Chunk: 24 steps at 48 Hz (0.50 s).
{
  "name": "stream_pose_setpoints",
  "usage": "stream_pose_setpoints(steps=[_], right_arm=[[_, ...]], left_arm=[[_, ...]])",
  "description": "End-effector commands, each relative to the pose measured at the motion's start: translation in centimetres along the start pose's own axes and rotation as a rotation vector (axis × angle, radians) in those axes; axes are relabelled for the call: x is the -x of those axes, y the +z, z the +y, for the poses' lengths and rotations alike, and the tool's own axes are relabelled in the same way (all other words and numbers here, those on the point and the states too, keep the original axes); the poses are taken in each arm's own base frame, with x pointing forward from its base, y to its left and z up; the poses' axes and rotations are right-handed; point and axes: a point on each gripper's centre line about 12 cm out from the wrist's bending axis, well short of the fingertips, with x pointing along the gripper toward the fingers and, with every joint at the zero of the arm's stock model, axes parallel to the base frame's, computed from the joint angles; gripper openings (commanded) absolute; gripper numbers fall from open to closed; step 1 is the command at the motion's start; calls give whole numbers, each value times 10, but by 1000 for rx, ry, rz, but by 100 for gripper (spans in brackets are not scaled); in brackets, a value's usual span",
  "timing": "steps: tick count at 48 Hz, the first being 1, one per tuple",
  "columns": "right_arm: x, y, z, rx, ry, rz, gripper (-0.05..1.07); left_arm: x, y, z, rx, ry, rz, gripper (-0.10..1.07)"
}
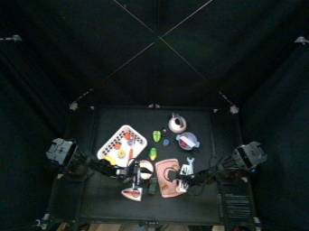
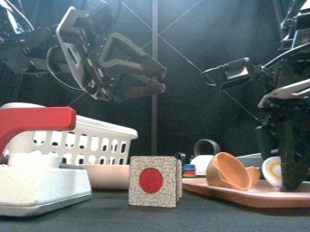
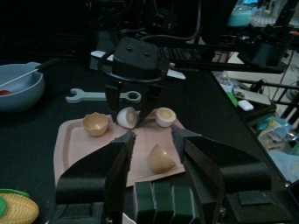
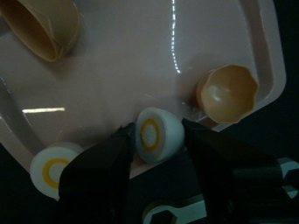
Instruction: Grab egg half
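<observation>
You won't find any readable words, brand names or numbers in these views. The only sign-like mark is a plain red disc on the small beige card standing near the counter's front edge, beside the white basket. It bears no lettering that you can make out.

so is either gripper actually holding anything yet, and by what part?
Nothing is gripped yet. The right gripper stands open astride an egg half on the pink tray, jaws at its two sides, not closed on it. The left gripper is open and empty.
</observation>
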Motion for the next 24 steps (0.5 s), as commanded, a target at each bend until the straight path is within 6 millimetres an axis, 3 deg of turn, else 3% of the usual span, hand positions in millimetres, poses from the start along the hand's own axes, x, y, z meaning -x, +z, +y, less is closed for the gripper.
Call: stream_pose_setpoints(steps=[1, 24], right_arm=[[18, 18, 2, -3, 7, -63, 76], [46, 40, 2, -9, 21, -163, 76]], left_arm=[[-2, 8, -1, 1, 0, -27, 80], [-2, 8, 0, 3, 0, -27, 80]])
